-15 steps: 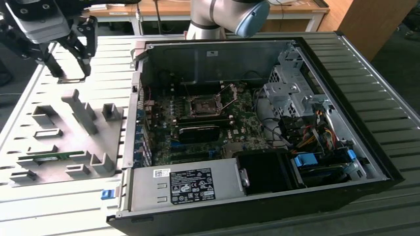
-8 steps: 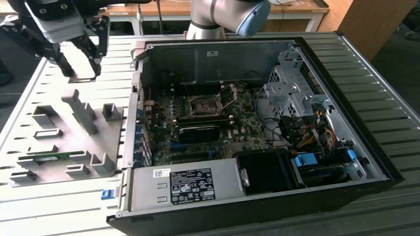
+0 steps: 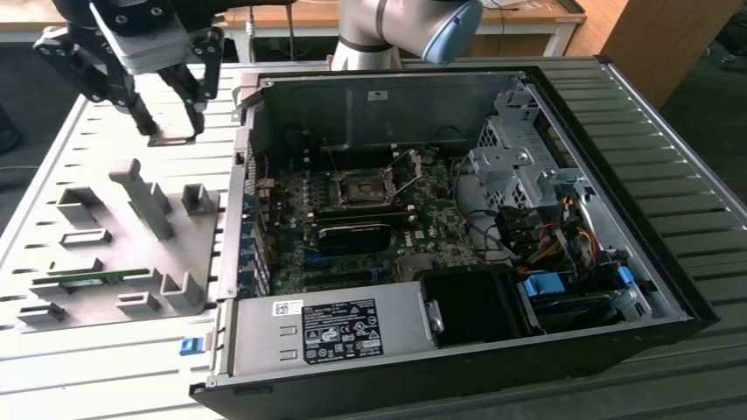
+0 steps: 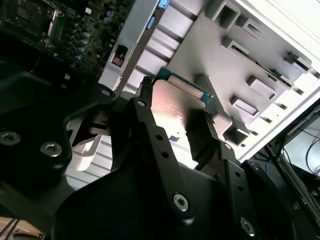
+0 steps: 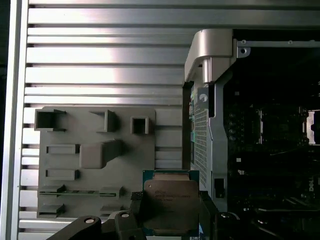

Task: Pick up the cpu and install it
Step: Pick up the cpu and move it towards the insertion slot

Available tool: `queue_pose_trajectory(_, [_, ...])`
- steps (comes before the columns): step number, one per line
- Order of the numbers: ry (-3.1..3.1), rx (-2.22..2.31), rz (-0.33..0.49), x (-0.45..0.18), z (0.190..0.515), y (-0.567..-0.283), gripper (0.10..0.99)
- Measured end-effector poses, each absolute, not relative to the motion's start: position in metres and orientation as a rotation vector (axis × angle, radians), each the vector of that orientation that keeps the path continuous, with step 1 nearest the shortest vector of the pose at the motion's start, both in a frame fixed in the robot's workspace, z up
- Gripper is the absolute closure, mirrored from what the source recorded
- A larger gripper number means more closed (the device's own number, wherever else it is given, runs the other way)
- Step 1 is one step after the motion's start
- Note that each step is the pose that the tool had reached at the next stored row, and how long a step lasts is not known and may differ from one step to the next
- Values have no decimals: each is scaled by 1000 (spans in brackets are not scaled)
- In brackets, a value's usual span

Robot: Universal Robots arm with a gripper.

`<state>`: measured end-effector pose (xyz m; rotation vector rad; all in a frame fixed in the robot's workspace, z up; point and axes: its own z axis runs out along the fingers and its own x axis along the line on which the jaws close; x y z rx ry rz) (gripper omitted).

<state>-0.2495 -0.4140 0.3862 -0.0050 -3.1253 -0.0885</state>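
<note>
The cpu (image 5: 170,196) is a flat square chip with a silver-grey top and a green rim, pinched at two opposite edges by my gripper (image 5: 171,210), which is shut on it. In the second wrist view the cpu (image 4: 176,100) sits between the black fingers (image 4: 144,107) of the gripper (image 4: 175,114). In the exterior view the gripper (image 3: 171,129) hangs above the far end of the grey fixture plate (image 3: 117,254), at the exterior view's left of the open computer case (image 3: 386,87). The dark square socket (image 3: 356,188) lies open on the motherboard inside the case.
A green memory stick (image 3: 87,278) lies in a slot of the fixture plate (image 5: 95,150). Raised grey blocks (image 3: 146,197) stand on the plate. The case wall (image 5: 210,65) rises between the plate and the motherboard. A power supply (image 3: 332,328) and cables (image 3: 548,236) crowd the case.
</note>
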Motion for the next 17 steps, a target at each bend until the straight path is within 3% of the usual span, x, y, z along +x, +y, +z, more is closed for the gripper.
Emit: queue_pose_trajectory(17, [-3125,-5,-89,-211,386,-414,557])
